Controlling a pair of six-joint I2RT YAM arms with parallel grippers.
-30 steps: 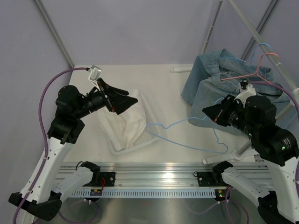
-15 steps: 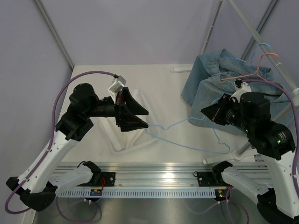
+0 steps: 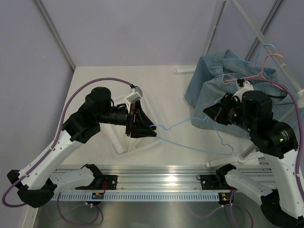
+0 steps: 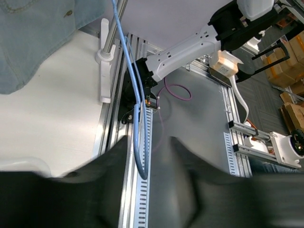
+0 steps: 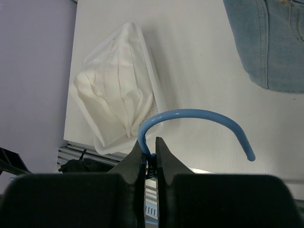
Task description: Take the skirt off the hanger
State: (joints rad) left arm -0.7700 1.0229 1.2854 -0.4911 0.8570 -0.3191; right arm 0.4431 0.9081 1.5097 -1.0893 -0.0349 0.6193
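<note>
A bare blue wire hanger (image 3: 190,146) hangs level over the table between my two arms. My right gripper (image 3: 207,112) is shut on its neck just under the hook (image 5: 199,113), as the right wrist view (image 5: 150,141) shows. My left gripper (image 3: 151,129) is at the hanger's left corner. In the left wrist view that rounded corner (image 4: 138,118) sits between the blurred jaws (image 4: 149,138), which stand apart and do not press on it. The skirt (image 5: 116,102), white and crumpled, lies in a white tray (image 5: 114,149), off the hanger. My left arm hides most of it from above.
Denim garments (image 3: 223,76) hang at the back right on a rack pole (image 3: 261,33), with pink and blue hangers (image 3: 270,61) above them. The rack's white foot (image 4: 105,57) stands near the front rail (image 3: 156,175).
My left arm swung right from above the tray to the hanger's left corner, and its jaws have narrowed around the wire. The right gripper kept its hold and barely moved.
</note>
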